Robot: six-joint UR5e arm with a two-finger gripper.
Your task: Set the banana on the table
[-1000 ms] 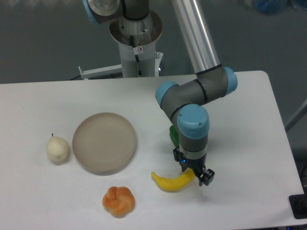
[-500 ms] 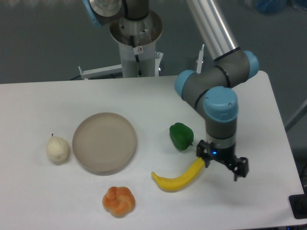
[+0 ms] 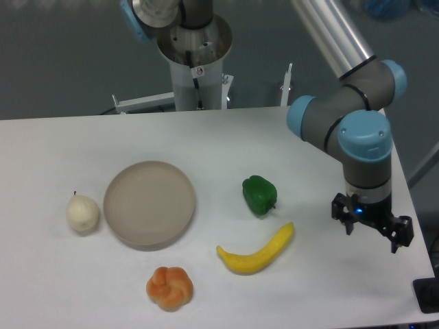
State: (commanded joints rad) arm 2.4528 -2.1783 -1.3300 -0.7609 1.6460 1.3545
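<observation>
banana (image 3: 256, 251) lying flat on surface (image 3: 82, 144), placement judged done; claw (image 3: 372, 229) spread wide, empty, well apart at right to stay clear.

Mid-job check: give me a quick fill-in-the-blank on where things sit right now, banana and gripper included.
1. The banana lies flat on the ____, not on the plate.
2. The gripper holds ____ and sits to the banana's right.
3. The fruit just behind the banana is a green ____.
4. The pear sits to the ____ of the plate.

Missing words: table; nothing; pepper; left
</observation>
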